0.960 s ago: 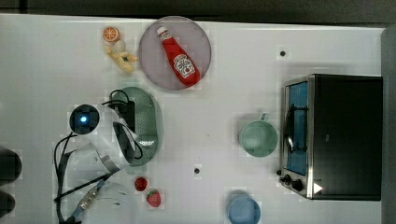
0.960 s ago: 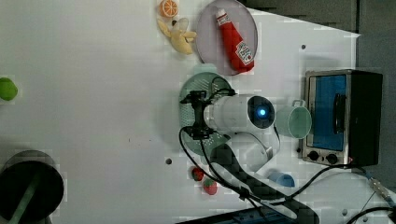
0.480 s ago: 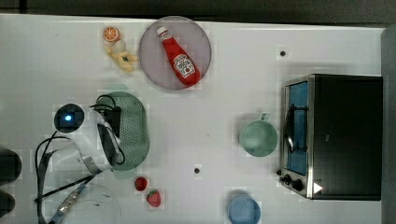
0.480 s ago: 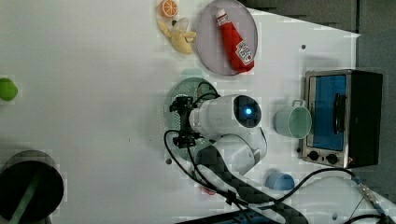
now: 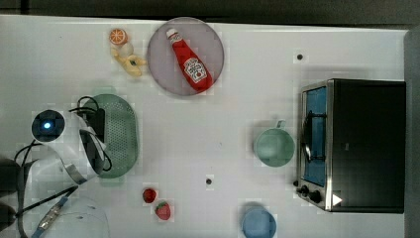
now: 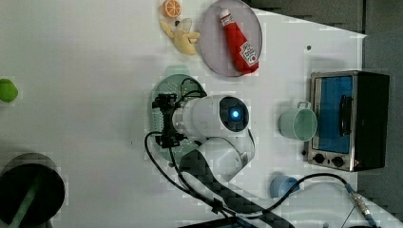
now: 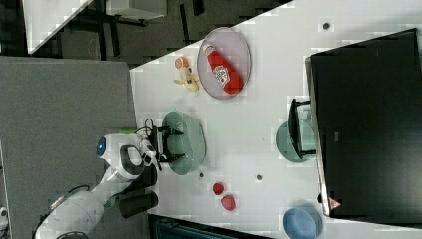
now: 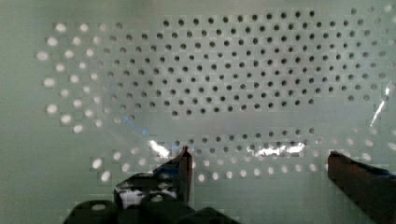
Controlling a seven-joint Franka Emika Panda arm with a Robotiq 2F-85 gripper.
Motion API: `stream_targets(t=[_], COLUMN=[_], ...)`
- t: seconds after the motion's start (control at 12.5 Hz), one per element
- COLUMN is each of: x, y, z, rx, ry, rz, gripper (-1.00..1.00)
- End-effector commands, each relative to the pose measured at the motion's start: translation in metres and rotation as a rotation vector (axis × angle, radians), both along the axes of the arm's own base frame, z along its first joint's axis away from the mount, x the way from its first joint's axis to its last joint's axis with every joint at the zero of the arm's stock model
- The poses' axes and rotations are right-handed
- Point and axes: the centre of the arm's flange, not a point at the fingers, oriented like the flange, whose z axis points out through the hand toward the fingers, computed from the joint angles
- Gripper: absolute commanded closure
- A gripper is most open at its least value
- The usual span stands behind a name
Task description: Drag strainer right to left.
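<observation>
The strainer (image 5: 120, 135), a pale green oval colander dotted with holes, lay on the white bench (image 5: 208, 124) near the edge at the top view's left, its long axis running along that edge. The tool (image 7: 171, 143) was lowered into its bowl with the fingers (image 8: 184, 165) spread wide across the perforated floor; they closed on nothing, and in the wrist view both dark tips stood well apart over the holes. The arm (image 6: 209, 116) reached in from the corner at the top view's lower left, its white wrist bent over the strainer's outer rim and black cables looping beside it.

Just past one end of the strainer lay two strawberries (image 5: 156, 203). Beyond its other end sat a banana (image 5: 130, 63) and an orange slice (image 5: 118, 36), beside a grey plate (image 5: 163, 74) bearing a ketchup bottle (image 5: 190, 62). Well apart, toward the opposite edge, stood a pale green mug (image 5: 274, 147), a blue bowl (image 5: 258, 223) and a toaster oven (image 5: 356, 144).
</observation>
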Motion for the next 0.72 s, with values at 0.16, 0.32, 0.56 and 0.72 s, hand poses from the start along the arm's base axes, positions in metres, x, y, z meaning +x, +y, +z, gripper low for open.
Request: stream_targets(t=[0.16, 0.32, 0.56, 0.72], x=[-0.008, -0.009, -0.008, -0.006], y=[0.024, 0.033, 0.047, 0.052], z=[0.004, 0.004, 0.006, 0.008], rx=[0.028, 0.035, 0.046, 0.051], ry=[0.014, 0.008, 0.001, -0.008], rz=[-0.043, -0.036, -0.101, -0.109], gripper=[-1.0, -1.0, -1.0, -1.0])
